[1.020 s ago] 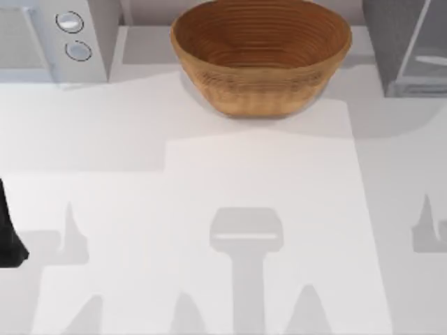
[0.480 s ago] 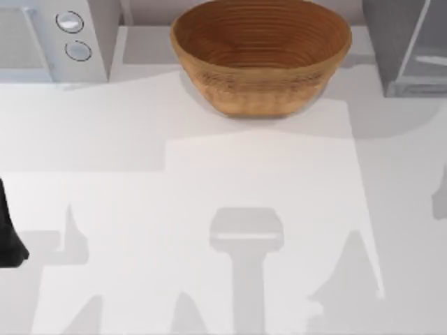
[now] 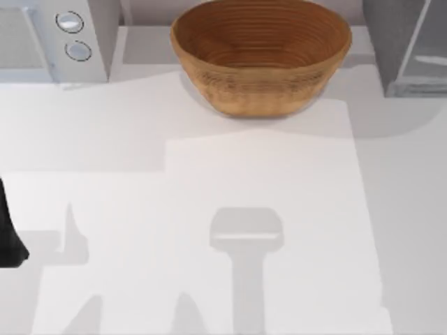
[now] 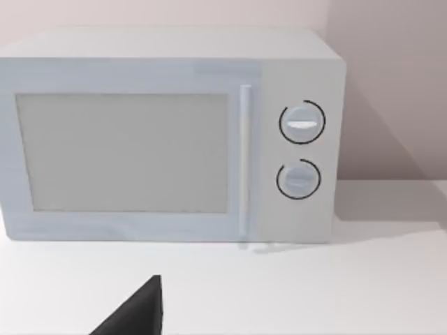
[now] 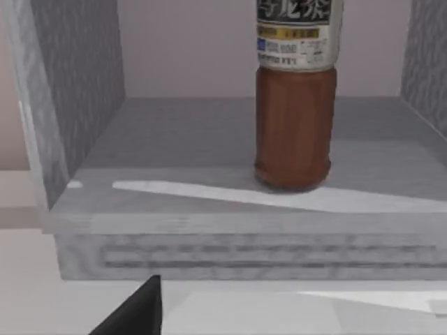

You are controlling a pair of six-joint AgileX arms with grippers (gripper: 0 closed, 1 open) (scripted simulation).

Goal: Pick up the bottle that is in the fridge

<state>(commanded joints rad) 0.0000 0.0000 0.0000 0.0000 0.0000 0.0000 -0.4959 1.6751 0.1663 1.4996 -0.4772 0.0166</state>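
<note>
Upright on the grey floor of the fridge stands the bottle, its reddish-brown body showing below a printed label, clear of both speckled side walls. From above, the fridge sits at the table's far right, a woven bowl at far centre and a white microwave with 2 round knobs at far left. Whether either gripper is wide or narrow I cannot tell. My left arm rests at the table's left edge.
</note>
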